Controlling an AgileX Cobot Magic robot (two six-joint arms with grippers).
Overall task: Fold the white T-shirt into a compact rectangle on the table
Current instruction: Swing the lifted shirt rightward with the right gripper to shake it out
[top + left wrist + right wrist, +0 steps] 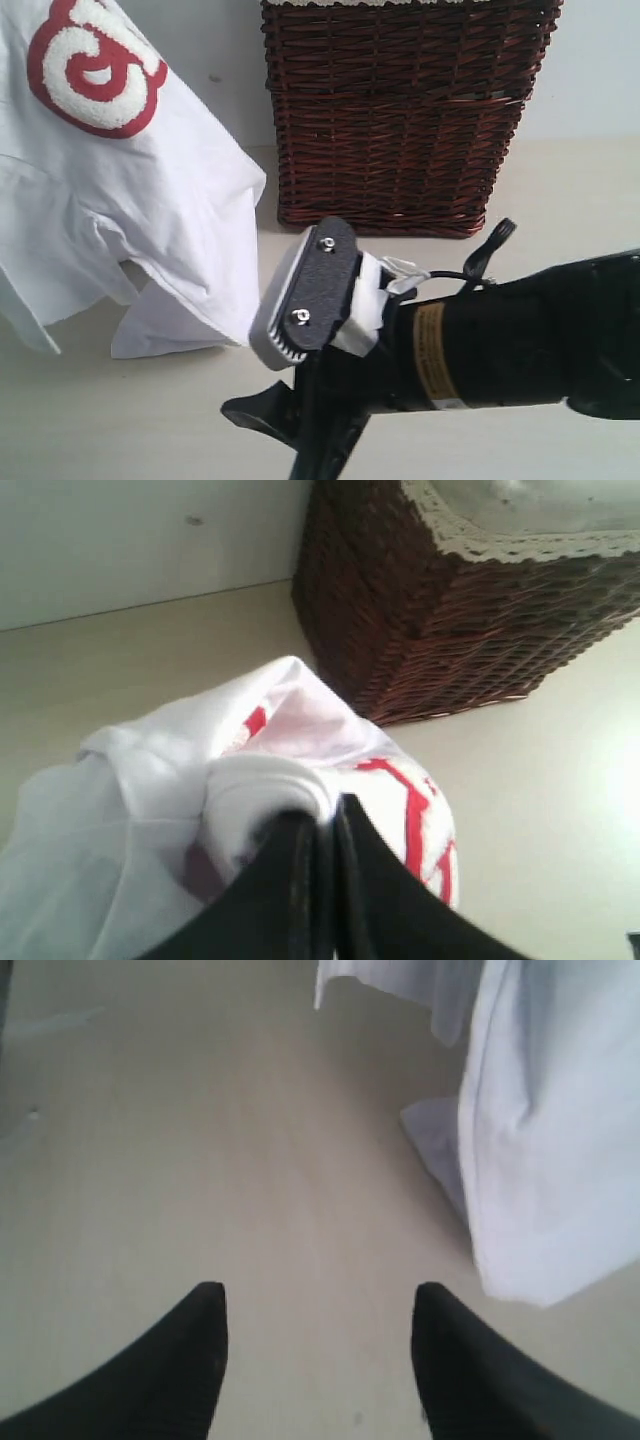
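Observation:
The white T-shirt (130, 200) hangs lifted at the left of the exterior view, showing a fuzzy white letter outlined in red (95, 65). Its lower folds reach the table (560, 190). My left gripper (325, 810) is shut on a bunched roll of the T-shirt (270, 780), with red lettering beside the fingers. My right gripper (320, 1295) is open over bare table (200, 1140) with nothing between its fingers. The T-shirt (540, 1140) hangs just beside it without touching it. The right arm (480, 350) reaches in low from the right.
A dark brown wicker basket (400, 110) stands at the back of the table against the pale wall. In the left wrist view the basket (470, 610) shows a pale lace-edged liner (520, 520).

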